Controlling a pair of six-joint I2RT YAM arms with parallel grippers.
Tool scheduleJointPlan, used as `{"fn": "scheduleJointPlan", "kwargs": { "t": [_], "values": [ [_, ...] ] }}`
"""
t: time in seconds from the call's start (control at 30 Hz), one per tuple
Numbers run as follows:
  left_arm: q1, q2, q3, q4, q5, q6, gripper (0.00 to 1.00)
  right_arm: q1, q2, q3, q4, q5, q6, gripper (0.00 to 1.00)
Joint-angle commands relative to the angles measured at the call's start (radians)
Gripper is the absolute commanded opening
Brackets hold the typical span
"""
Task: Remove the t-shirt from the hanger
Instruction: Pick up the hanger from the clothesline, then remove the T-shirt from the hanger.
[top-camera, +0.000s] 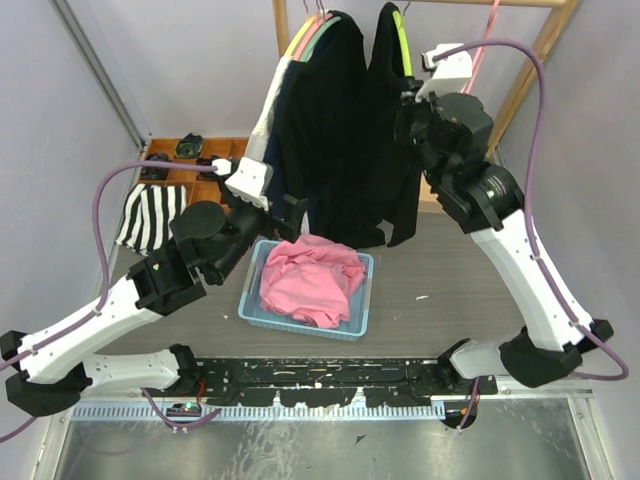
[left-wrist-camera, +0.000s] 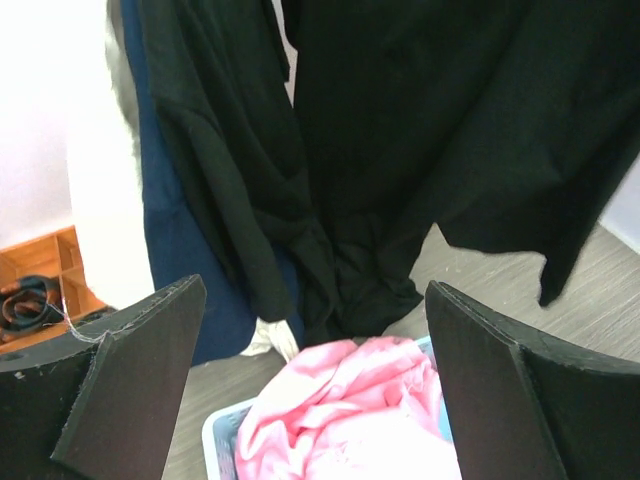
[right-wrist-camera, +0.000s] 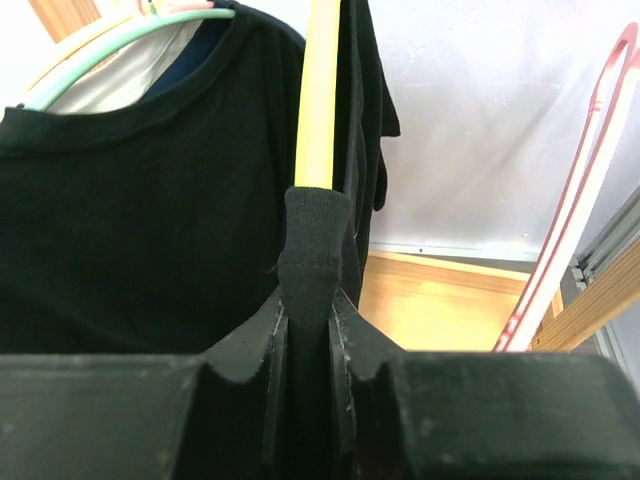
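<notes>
A black t-shirt (top-camera: 385, 140) hangs on a yellow hanger (top-camera: 403, 45) from the wooden rail at the back. My right gripper (top-camera: 410, 105) is raised to its shoulder. In the right wrist view the jaws (right-wrist-camera: 310, 300) are shut on a fold of the black t-shirt (right-wrist-camera: 312, 240), just below the bare yellow hanger (right-wrist-camera: 318, 90). My left gripper (top-camera: 290, 212) hovers lower, in front of the hanging clothes. It stands wide open (left-wrist-camera: 312, 290) with nothing between its fingers. The black t-shirt (left-wrist-camera: 460, 130) hangs beyond it.
A second black shirt (top-camera: 320, 130) hangs on a green hanger to the left, with navy and white garments behind it. A blue basket (top-camera: 358, 322) holding a pink garment (top-camera: 312, 280) sits below. A striped cloth (top-camera: 150, 215) and a wooden tray (top-camera: 195, 165) lie at left. An empty pink hanger (right-wrist-camera: 580, 200) hangs at right.
</notes>
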Motion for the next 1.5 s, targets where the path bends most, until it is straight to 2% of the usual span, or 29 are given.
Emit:
{"fn": "scheduleJointPlan", "kwargs": {
  "t": [0.0, 0.27, 0.4, 0.57, 0.73, 1.13, 1.47],
  "values": [
    [0.010, 0.044, 0.098, 0.050, 0.042, 0.037, 0.98, -0.004, -0.133, -0.082, 0.144, -0.094, -0.001, 0.01],
    [0.043, 0.170, 0.307, 0.061, 0.148, 0.091, 0.98, -0.004, -0.343, -0.293, 0.234, -0.200, -0.007, 0.01],
    [0.099, 0.287, 0.441, 0.029, 0.255, 0.079, 0.98, -0.004, -0.427, -0.360, 0.262, -0.248, 0.004, 0.01],
    [0.187, 0.447, 0.636, 0.001, 0.387, 0.032, 0.98, -0.004, -0.468, -0.406, 0.272, -0.266, 0.011, 0.01],
    [0.232, 0.601, 0.798, -0.017, 0.473, -0.002, 0.98, -0.004, -0.496, -0.465, 0.311, -0.361, 0.015, 0.01],
    [0.267, 0.742, 0.909, 0.034, 0.457, -0.019, 0.98, -0.004, -0.570, -0.570, 0.359, -0.394, 0.019, 0.01],
    [0.306, 0.792, 0.943, 0.062, 0.445, -0.052, 0.99, -0.004, -0.594, -0.588, 0.358, -0.402, 0.015, 0.01]
  ]
}}
